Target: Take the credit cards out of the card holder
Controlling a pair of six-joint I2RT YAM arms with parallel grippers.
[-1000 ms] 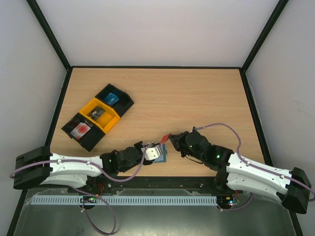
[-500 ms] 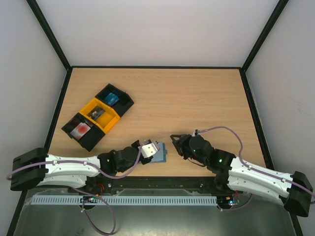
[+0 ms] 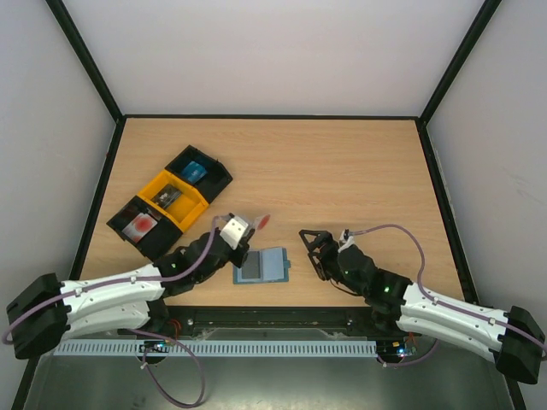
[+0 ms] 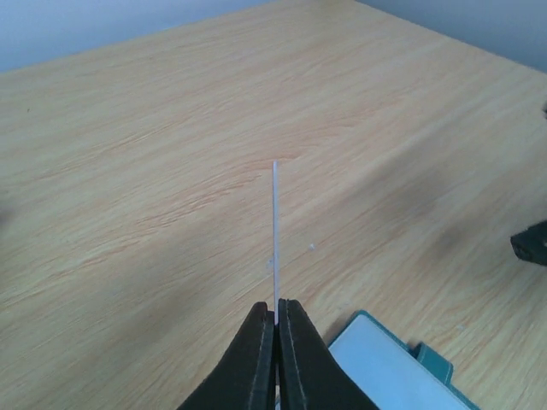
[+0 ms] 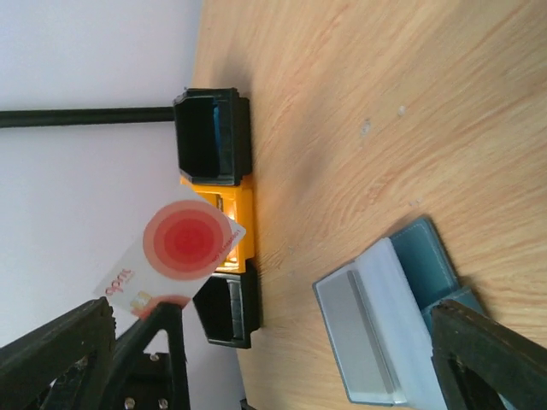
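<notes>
The card holder (image 3: 262, 266) lies open and flat on the table, blue-grey, with a grey rectangle in its left half; I cannot tell whether that is a card. My left gripper (image 3: 246, 225) hovers just beyond the holder's far left corner, shut on a white credit card with red rings (image 3: 261, 221). In the left wrist view the credit card (image 4: 275, 231) stands edge-on out of the shut left gripper (image 4: 275, 306), with the card holder (image 4: 389, 371) below right. My right gripper (image 3: 309, 243) is open beside the holder's right edge, holding nothing. The right wrist view shows the credit card (image 5: 175, 252), the card holder (image 5: 393, 333) and the open right gripper (image 5: 272, 329).
A row of three trays sits at the left: black with a blue item (image 3: 198, 171), yellow (image 3: 175, 196), black with a red item (image 3: 141, 224). The trays also appear behind the raised card as black (image 5: 214, 137), yellow (image 5: 231, 213) and black (image 5: 226, 307).
My right gripper has opened and eased back to the right. My left gripper has moved far-left from over the card holder with the white card, leaving the holder uncovered.
</notes>
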